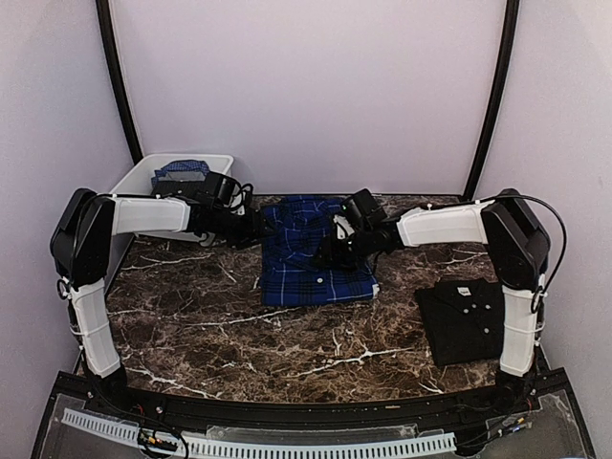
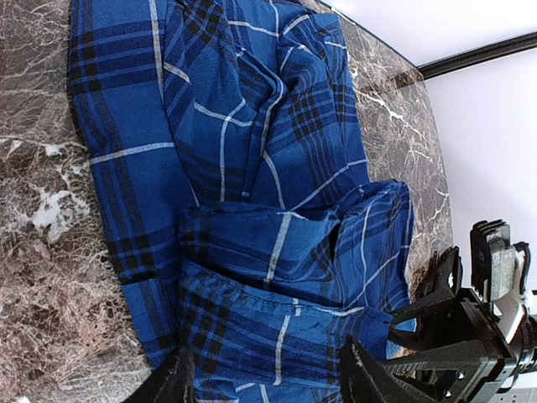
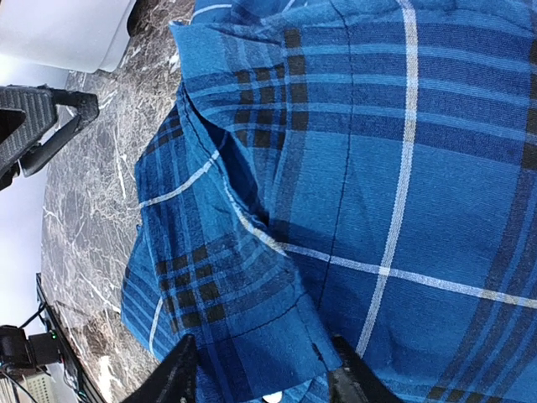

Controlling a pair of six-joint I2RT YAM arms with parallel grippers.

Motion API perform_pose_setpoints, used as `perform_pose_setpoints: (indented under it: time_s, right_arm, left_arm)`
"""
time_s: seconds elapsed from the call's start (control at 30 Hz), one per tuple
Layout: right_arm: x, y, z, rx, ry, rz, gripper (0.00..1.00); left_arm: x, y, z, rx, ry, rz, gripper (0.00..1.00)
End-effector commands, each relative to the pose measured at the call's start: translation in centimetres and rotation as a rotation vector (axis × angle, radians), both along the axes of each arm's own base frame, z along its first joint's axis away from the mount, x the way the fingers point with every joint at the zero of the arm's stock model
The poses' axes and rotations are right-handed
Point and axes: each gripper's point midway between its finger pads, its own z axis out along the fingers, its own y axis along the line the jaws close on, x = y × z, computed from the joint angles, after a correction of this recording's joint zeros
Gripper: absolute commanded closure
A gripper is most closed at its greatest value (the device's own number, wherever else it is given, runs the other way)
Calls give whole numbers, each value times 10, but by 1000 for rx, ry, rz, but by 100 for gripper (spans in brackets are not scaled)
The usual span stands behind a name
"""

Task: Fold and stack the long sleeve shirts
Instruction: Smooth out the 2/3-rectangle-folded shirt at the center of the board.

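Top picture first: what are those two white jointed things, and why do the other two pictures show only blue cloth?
Those are two robot arms, bolted at the near edge of a marble table and seen by a camera fixed above and behind them. Each arm ends in two fingers and carries a small camera on its wrist. The other two pictures come from those cameras, so they show up close what each arm reaches for. Both arms reach to a blue plaid shirt in the middle. The left fingers and the right fingers stand apart with its cloth between them, not plainly gripping it. A folded black shirt lies on the right. A white tub with some blue cloth in it stands at the far left.
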Motion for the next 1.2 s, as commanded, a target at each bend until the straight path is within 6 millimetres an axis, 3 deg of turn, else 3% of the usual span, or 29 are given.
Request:
perform_pose_setpoints:
  time_s: [0.0, 0.17, 0.4, 0.57, 0.8, 1.17]
  right_arm:
    - [8, 12, 8, 53, -14, -12, 54]
    - [21, 11, 13, 20, -79, -24, 61]
    - [35, 16, 16, -32, -146, 3, 83]
    - [34, 20, 20, -73, -195, 25, 95]
    - [21, 25, 19, -133, -254, 62, 91]
    - [19, 19, 14, -190, -266, 49, 85]
  left_arm:
    - [-9, -3, -1, 4, 12, -35, 43]
    - [-10, -3, 0, 2, 10, -40, 43]
    - [2, -5, 0, 24, -16, -36, 49]
    - [14, -4, -14, 120, -39, -41, 52]
    - [24, -8, -29, 277, -64, -48, 52]
    - [24, -18, -50, 445, -81, -69, 53]
